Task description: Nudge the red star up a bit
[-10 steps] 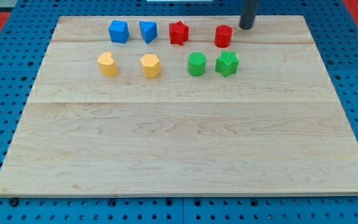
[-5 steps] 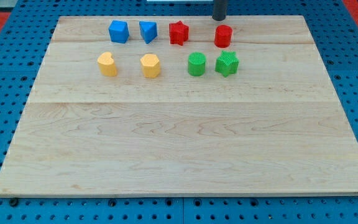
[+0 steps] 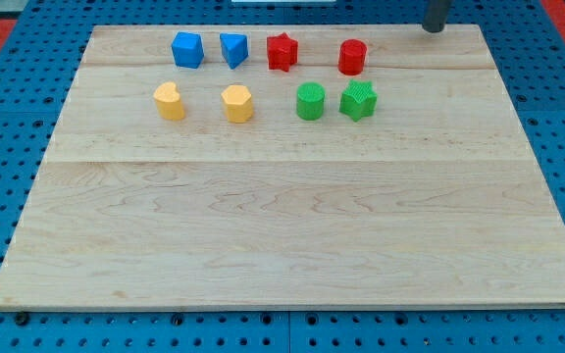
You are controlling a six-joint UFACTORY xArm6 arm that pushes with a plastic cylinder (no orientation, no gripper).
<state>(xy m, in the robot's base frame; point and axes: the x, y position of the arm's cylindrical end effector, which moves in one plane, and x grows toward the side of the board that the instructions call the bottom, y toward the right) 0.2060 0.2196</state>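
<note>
The red star [image 3: 282, 51] sits near the board's top edge, in the upper row. My tip [image 3: 435, 28] is at the view's top, right of centre, at the board's top edge. It is far to the right of the red star and up and right of the red cylinder [image 3: 352, 57]. It touches no block.
The upper row also holds a blue cube [image 3: 187, 49] and a blue wedge-like block [image 3: 233, 49]. Below are a yellow heart [image 3: 169, 101], a yellow hexagon [image 3: 237, 103], a green cylinder [image 3: 310, 101] and a green star [image 3: 358, 100]. The wooden board [image 3: 292, 226] lies on a blue pegboard.
My tip moved left along the top edge, then swung right to its present spot. No block has moved.
</note>
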